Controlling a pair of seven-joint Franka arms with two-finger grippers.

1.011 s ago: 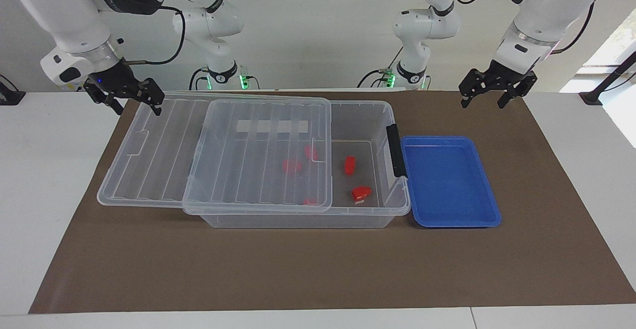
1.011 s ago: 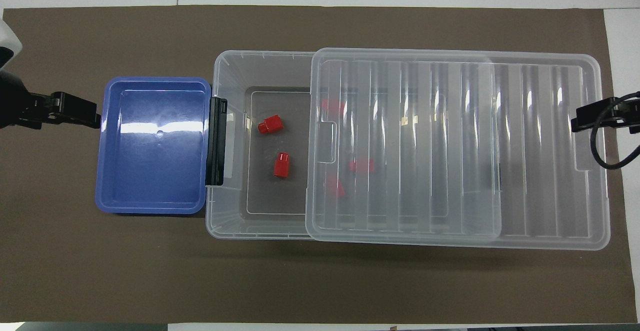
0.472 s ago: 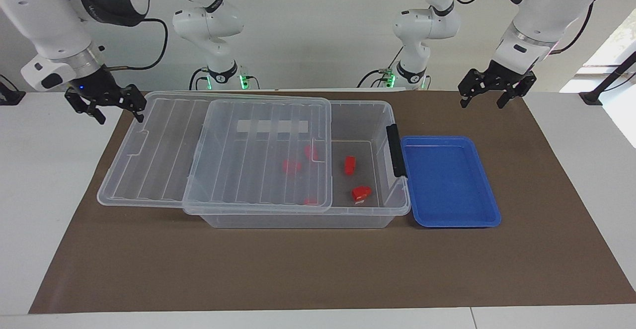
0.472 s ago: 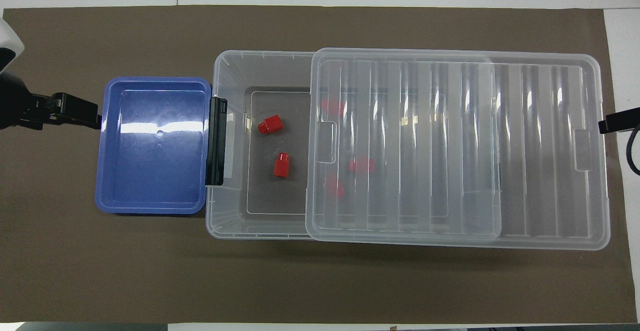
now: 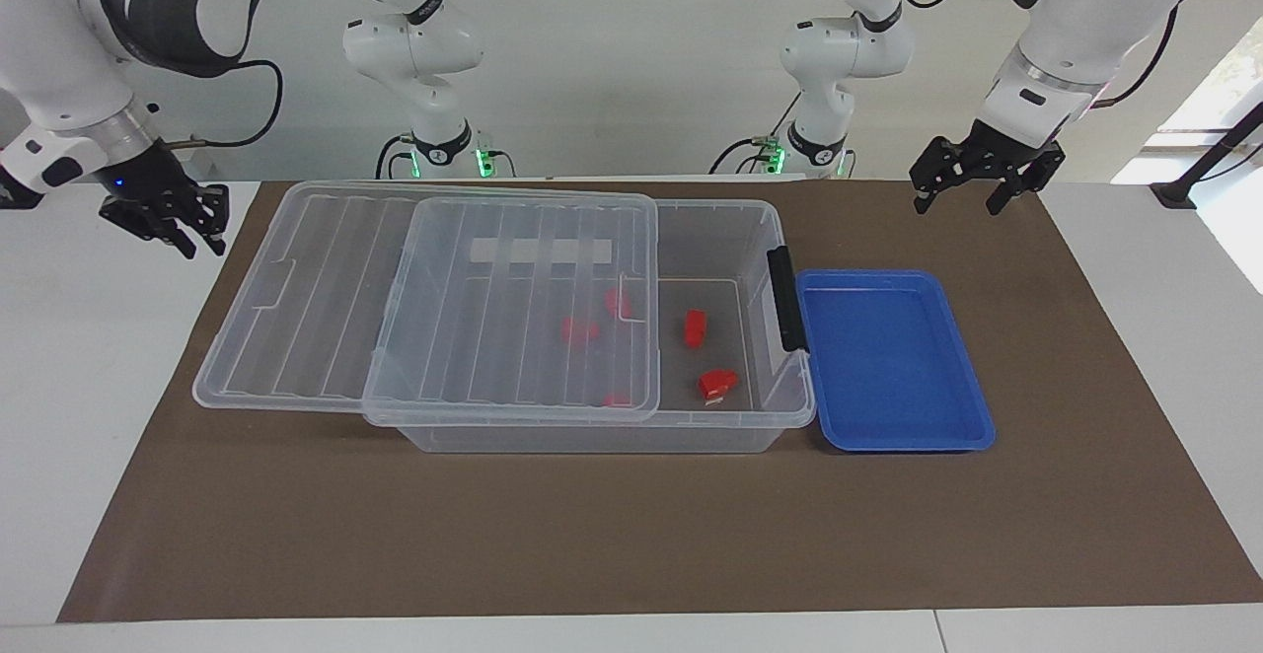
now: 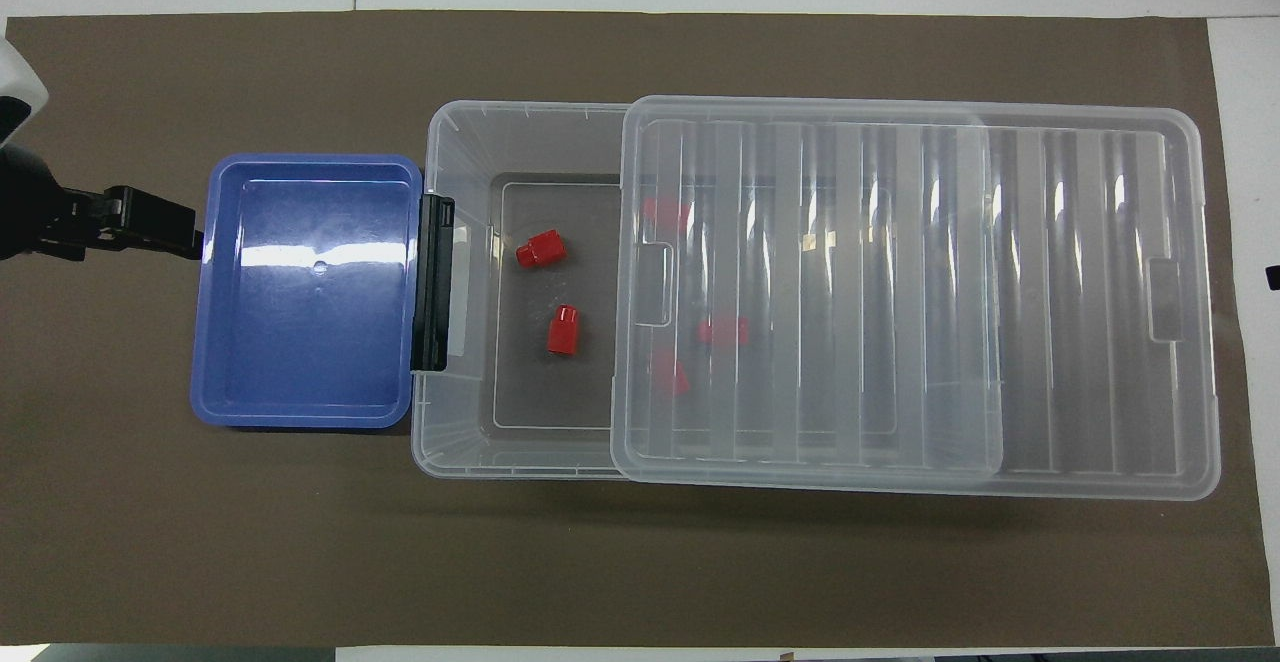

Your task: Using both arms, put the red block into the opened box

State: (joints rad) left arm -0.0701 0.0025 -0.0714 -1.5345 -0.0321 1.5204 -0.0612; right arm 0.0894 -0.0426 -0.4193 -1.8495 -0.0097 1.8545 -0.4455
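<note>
We see the left gripper (image 5: 972,197) with its fingers spread apart and holding nothing, over the brown mat (image 5: 612,535) at the left arm's end of the table. The right gripper (image 5: 168,227) hangs over the table edge at the right arm's end, apart from the lid (image 5: 326,288); it is partly closed. Two red blocks lie inside the box (image 5: 592,438), on the uncovered part of its floor. Beside the box's black latch (image 5: 783,298) sits the blue tray (image 5: 893,444).

I see box (image 5: 735,239) w/ lid (image 5: 424,308) slid aside, red blocks (image 5: 695,328) inside, blue tray (image 5: 893,362) beside; both tools up, empty.
</note>
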